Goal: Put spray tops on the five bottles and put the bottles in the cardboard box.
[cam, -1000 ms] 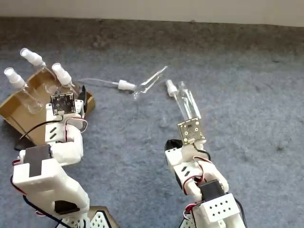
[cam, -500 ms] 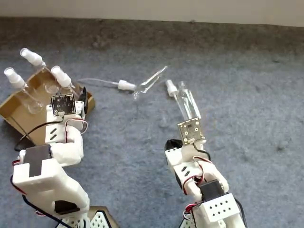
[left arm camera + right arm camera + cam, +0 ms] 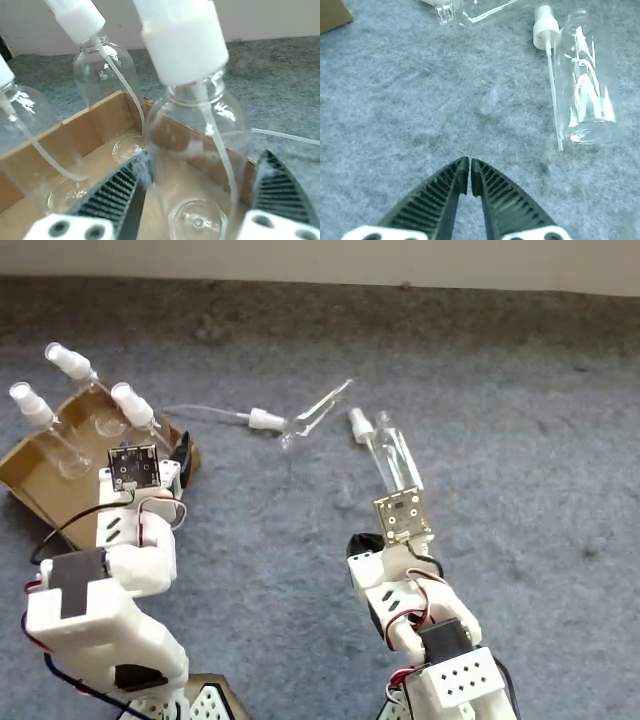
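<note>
Bottle [image 3: 195, 135], capped, stands in the box [image 3: 40, 490], upper left of the high view, between the spread jaws of the left gripper [image 3: 202, 159]. Right gripper [image 3: 470, 167], jaws pressed together, hangs near an uncapped bottle [image 3: 396, 455] at centre.

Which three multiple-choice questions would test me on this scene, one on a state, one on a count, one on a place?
1. The right gripper is: A shut; B wide open; C holding a bottle.
2. How many topless bottles lie on the carpet? A one; B four; C two.
3. Where do the topped bottles stand? A on the carpet; B in the box; C in the right gripper.
Answers: A, its fingers lie together with nothing between; C, two lie beside loose tops; B, all three stand inside the box.
</note>
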{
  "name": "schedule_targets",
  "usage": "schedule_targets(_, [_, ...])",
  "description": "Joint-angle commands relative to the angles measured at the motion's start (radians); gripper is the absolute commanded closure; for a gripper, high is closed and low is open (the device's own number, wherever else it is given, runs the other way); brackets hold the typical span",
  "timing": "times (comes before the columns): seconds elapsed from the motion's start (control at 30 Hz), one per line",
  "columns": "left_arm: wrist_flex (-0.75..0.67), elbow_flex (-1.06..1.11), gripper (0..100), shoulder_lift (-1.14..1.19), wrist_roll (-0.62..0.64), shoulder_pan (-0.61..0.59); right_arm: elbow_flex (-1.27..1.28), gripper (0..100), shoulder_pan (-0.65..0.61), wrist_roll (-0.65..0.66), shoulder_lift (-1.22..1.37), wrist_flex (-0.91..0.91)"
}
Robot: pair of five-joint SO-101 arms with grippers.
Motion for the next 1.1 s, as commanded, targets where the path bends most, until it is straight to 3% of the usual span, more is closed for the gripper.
schedule_targets(0.0, [0.023, 0.024, 71, -0.097, 0.005, -0.013, -0.010, 99.3, -0.008, 0.008, -0.010, -0.031])
schedule_targets(0.33, [0.327, 0.027, 71, -0.323, 0.005, -0.015, -0.010, 99.3, -0.008, 0.008, -0.010, -0.031])
schedule_targets(1.07, [1.223, 0.019, 71, -1.043, 0.005, -0.015, -0.010, 99.3, -0.008, 0.008, -0.010, -0.031])
